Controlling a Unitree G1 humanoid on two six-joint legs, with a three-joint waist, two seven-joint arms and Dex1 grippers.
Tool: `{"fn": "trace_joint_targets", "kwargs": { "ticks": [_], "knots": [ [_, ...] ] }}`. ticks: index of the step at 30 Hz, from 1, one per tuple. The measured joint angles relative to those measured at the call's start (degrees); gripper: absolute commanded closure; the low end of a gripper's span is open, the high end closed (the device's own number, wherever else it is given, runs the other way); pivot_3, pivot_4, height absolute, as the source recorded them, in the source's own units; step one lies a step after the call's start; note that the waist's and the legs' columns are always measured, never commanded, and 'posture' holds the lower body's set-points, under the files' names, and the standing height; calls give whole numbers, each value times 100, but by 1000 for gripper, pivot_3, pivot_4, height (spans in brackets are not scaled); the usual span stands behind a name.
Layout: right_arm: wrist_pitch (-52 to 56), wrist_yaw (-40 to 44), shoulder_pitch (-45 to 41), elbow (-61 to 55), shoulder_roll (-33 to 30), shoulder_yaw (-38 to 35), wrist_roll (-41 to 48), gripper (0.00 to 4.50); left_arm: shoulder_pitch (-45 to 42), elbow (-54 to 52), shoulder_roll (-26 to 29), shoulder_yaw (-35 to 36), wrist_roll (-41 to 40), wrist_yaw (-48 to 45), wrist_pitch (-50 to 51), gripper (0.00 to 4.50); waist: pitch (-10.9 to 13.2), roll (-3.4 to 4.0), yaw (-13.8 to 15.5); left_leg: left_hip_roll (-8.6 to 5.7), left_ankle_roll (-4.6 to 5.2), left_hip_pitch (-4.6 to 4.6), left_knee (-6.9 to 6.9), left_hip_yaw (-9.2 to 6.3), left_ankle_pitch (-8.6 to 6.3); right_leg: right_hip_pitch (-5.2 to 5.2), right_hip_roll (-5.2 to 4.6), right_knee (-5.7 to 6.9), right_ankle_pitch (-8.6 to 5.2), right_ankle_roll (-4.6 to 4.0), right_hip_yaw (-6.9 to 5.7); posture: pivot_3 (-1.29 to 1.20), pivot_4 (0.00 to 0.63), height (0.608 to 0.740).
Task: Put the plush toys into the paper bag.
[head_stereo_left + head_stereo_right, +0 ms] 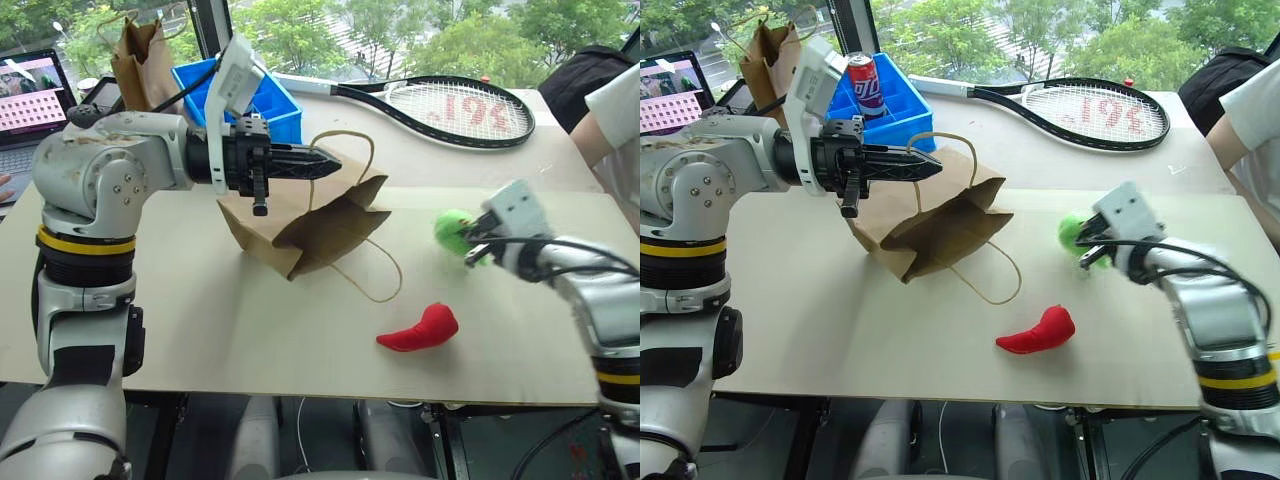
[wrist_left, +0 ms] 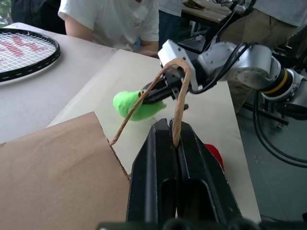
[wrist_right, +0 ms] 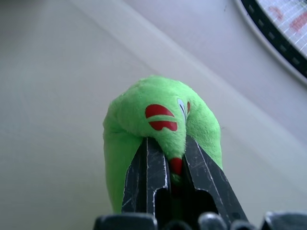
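far left: laptop [image 1: 30, 100] with its screen lit, at the worktop's [image 1: 200, 320] edge; just beside it a narrow crumpled brown bag [image 1: 140, 60], upright.
far, left of centre: blue bin [image 1: 890, 100] with a drink can [image 1: 866, 82] standing inside.
left: my left fingers [image 1: 325, 163], clenched flat on one twine handle [image 2: 180, 96] of the paper bag [image 1: 310, 225]; the handle rises as a loop from between the fingers. the bag hangs tilted from that grip, its lower corner on the worktop, mouth facing right, the second handle lying loose on the board near it.
far centre: tennis racket [image 1: 450, 110], flat on the grey surface behind the board.
near centre-right: red chili plush [image 1: 420, 328], lying free on the worktop, right of the bag's loose handle and apart from both sets of fingers.
right: green plush [image 3: 158, 120], pinched in my right fingers [image 1: 1085, 250], clenched on its fabric; whether it rests on the worktop i cannot tell. it sits well right of the bag's mouth.
far right: a person's white sleeve and arm [image 1: 615, 120] at the worktop's edge.
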Motion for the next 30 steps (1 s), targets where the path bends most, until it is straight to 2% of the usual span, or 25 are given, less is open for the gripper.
{"fn": "trace_joint_targets", "kwargs": {
  "ticks": [6, 13, 19, 21, 25, 30],
  "knots": [
    [460, 634, -439, -1154, 102, 268, 927, 4444, -5, 30, -13, -66, 12, -56, -111, 4500, 2, 0, -9, -1, -7, 4, -11, -4, 5, 3, 0, -1, 0, 0, -1, 0, 150, 660],
    [887, 382, -1000, -1402, 886, 1208, 1045, 4444, -33, 108, -25, -78, 12, -90, -190, 4500, 4, -2, 0, -3, -45, 4, -16, -5, 27, 3, -1, -1, 2, 0, -1, 0, 150, 660],
    [360, 225, -1493, -558, 1257, 2522, -89, 4444, -5, 3, -23, -108, 5, -68, -191, 4500, 5, -5, 3, -3, -47, 4, -18, -5, 28, 0, -1, -1, 3, 1, -1, 0, 150, 660],
    [188, 166, -1582, -265, 1473, 2757, -367, 4444, 4, -55, -21, -138, -1, -90, -190, 4500, 6, -5, 4, -3, -48, 4, -22, -5, 29, -2, -1, 0, 3, 1, -1, 0, 150, 660],
    [-321, -83, -1634, 296, 2068, 3046, -846, 4444, 16, -105, -74, -121, -18, 23, -172, 4500, 6, -5, 1, -3, -51, 4, -26, -8, 31, -2, 0, 2, 3, 1, -2, 0, 150, 660],
    [-1169, -249, -1562, 693, 2397, 3081, -1302, 4444, 22, -160, -114, -55, -71, 179, -68, 4500, 7, -7, 7, -4, -56, 3, -25, -8, 34, -1, -1, 3, 3, 2, -2, 0, 150, 660]
  ]
}}
